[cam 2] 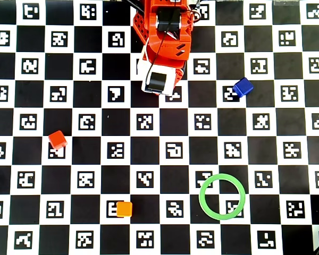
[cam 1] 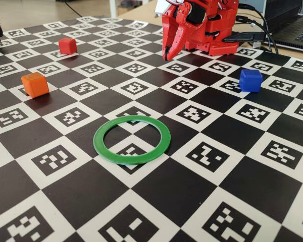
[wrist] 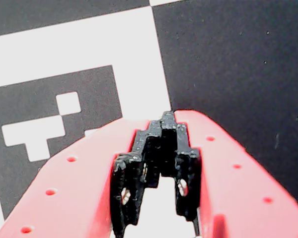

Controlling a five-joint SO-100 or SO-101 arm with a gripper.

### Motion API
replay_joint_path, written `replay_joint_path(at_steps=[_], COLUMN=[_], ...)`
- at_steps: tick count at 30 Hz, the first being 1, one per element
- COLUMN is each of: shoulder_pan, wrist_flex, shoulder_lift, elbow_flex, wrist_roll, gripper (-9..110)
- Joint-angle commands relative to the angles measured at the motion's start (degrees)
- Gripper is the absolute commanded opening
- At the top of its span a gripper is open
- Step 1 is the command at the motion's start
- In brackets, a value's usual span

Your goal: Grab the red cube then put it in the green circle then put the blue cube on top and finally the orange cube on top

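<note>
Claw (wrist: pixel 169 116) closed, empty, well apart from red cube (cam 2: pixel 57 139).

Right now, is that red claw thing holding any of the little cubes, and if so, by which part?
Nothing is held. The end effector is shut and empty; the red cube, blue cube and orange cube lie apart on the board.

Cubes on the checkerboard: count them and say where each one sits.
3. In the overhead view, the red cube sits at the left, the orange cube lower down, left of the green circle, and the blue cube at the upper right. None is inside the ring.
</note>
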Motion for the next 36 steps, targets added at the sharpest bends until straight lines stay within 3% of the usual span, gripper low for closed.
replay_joint_path(at_steps=[1,36], shoulder_pan=[0.09,-1.32], wrist_flex=[1.58,1.67], shoulder_lift=[2.64,2.64], elbow_flex=[3.6,3.6], wrist_roll=[-0.18,-0.88], gripper=[-5,-5])
